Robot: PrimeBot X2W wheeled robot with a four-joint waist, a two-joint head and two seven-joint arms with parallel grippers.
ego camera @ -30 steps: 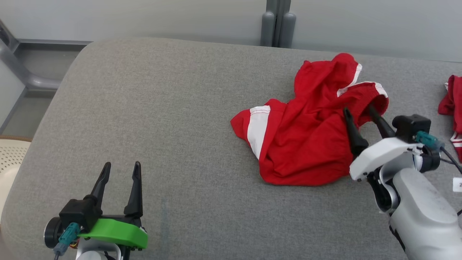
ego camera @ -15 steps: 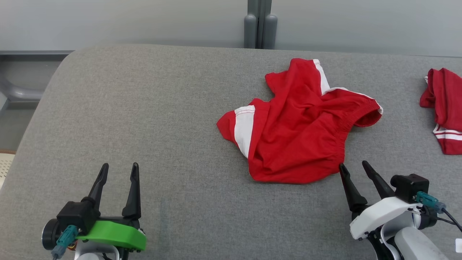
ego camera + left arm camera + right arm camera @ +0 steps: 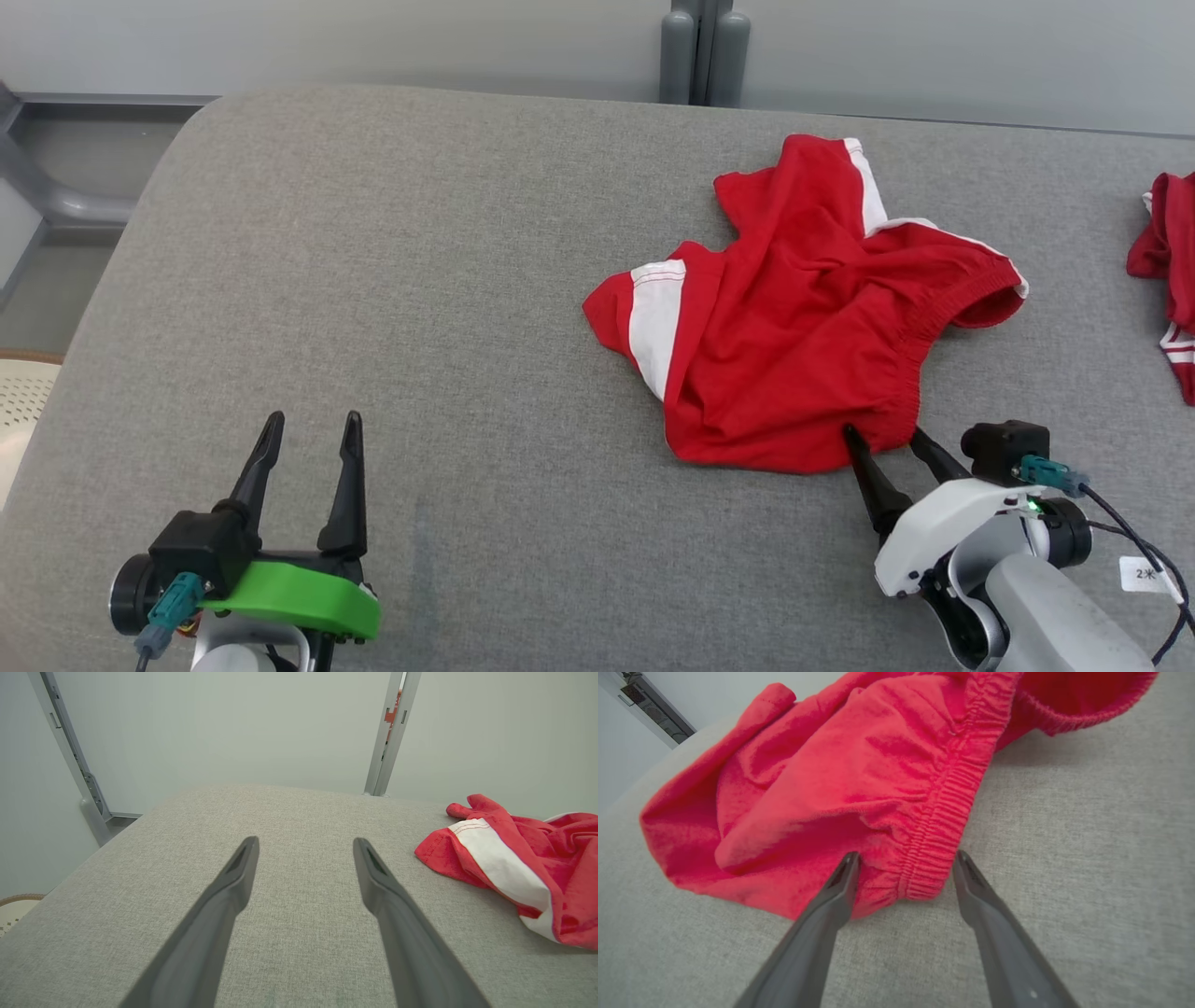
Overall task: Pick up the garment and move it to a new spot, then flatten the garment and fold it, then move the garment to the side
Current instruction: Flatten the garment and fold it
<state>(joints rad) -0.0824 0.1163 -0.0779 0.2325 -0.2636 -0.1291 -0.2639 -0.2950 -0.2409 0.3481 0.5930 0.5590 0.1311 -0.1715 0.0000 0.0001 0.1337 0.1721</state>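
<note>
The garment (image 3: 794,317) is a pair of red shorts with white side stripes, lying crumpled on the grey padded table (image 3: 420,280), right of centre. My right gripper (image 3: 882,439) is open at the shorts' near corner, and the elastic waistband end (image 3: 924,877) lies between its two fingers. The left fingertip (image 3: 850,863) touches the red cloth. My left gripper (image 3: 313,429) is open over bare table at the lower left, well apart from the shorts. In the left wrist view the striped leg of the garment (image 3: 509,877) lies to the right of that gripper (image 3: 303,847).
A second red garment with white stripes (image 3: 1167,271) lies at the table's right edge. A grey post (image 3: 705,47) stands behind the table against the pale wall. A cream perforated basket (image 3: 23,401) sits off the table's left side.
The right gripper let go of the shorts, drew back toward me, and now stands at their near corner around the waistband end. The shorts dropped flatter. The camera shifted. The left gripper held still.
</note>
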